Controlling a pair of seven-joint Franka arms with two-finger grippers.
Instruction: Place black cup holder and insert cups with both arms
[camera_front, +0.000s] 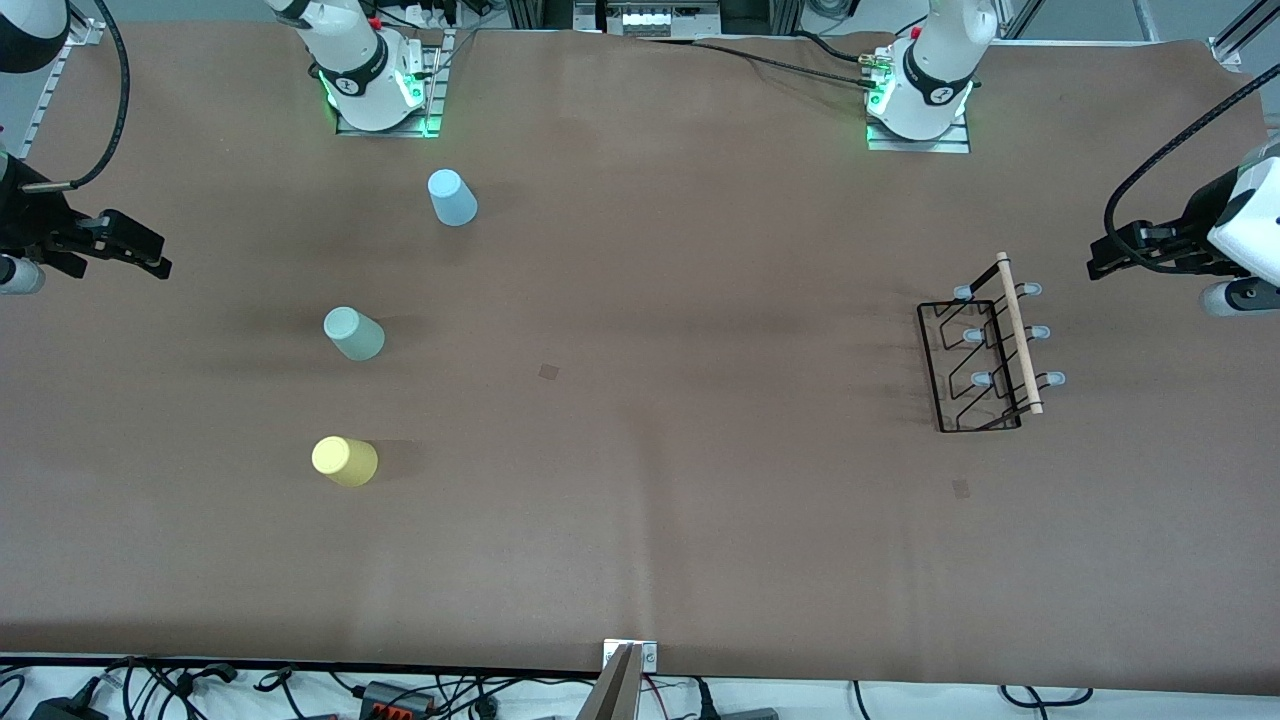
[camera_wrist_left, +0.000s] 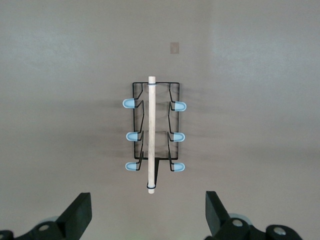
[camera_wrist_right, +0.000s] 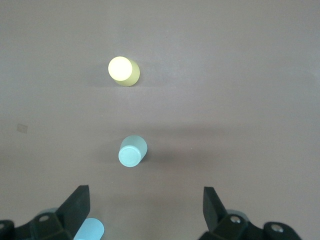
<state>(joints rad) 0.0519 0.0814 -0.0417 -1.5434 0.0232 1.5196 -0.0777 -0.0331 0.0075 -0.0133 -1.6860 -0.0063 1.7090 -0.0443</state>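
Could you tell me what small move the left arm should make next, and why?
Probably lower the open left gripper onto the black cup holder, aiming at its wooden handle: the rack stands untouched, no cups are on it, and the jaws already hang wide above it.

So the left gripper (camera_wrist_left: 146, 215) is hanging up in the air with its two black fingers (camera_wrist_left: 79, 212) spread wide, nothing between them. Straight out ahead of the gap sits the black cup holder (camera_wrist_left: 152, 132) on the brown table (camera_wrist_left: 260, 100), well clear of both fingers. It's a thin wire rack with a light wooden rod handle (camera_wrist_left: 151, 135) running along the top, lined up pretty much with the middle of the gripper's opening. Six prongs with grey-blue caps (camera_wrist_left: 129, 103) stick out, three each side of the rod. There's a small darker square mark (camera_wrist_left: 174, 47) on the table past the rack's end farthest from the gripper.
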